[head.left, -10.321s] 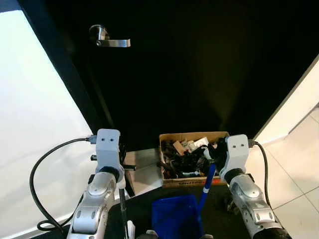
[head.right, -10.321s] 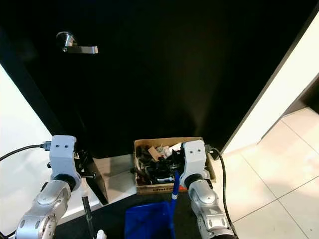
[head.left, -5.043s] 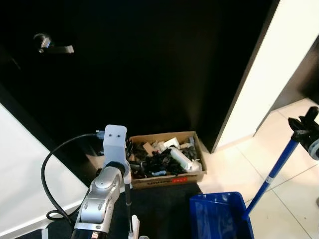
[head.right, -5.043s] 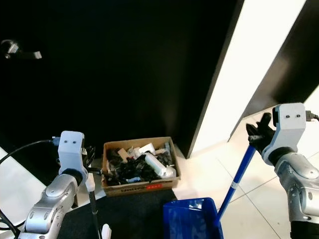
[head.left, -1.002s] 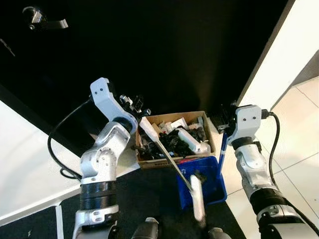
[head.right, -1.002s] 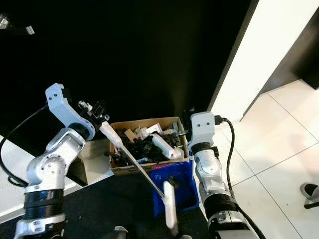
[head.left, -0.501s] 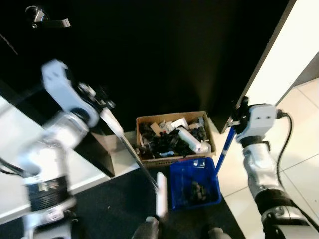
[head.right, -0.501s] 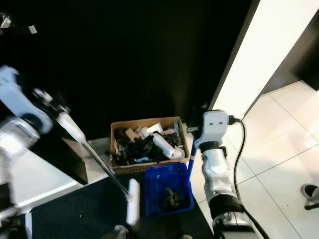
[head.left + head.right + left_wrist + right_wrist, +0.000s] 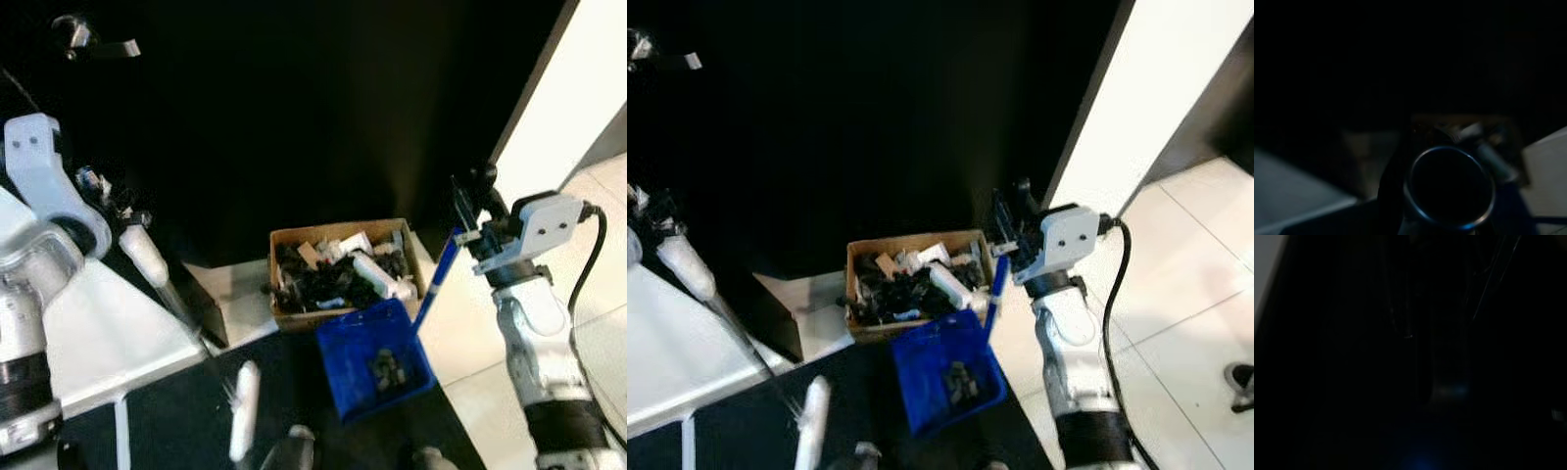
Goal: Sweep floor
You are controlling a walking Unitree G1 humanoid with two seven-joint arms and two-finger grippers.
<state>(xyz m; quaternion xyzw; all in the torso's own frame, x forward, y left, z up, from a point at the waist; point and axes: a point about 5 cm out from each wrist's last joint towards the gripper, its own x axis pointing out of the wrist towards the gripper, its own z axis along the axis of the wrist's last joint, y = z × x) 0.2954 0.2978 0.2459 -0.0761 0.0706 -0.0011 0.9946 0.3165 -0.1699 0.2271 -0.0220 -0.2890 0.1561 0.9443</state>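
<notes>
Blurring softens the nine-o'clock side, where the left claw is clenched on the pale grip of the broom, whose shaft slants down to a smeared white head on the dark floor mat. At centre, a cardboard box holds a black-and-white jumble too tangled to name, and just below it the blue dustpan, tilted, carries a few small dark scraps. Toward three o'clock the right claw grasps the dustpan's blue handle, its wrist view nearly black.

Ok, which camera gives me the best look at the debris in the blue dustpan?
The left eye view: the dark debris lies unobstructed in the blue dustpan. The right eye view shows it too, blurrier. Both wrist views are too dark to make it out.
</notes>
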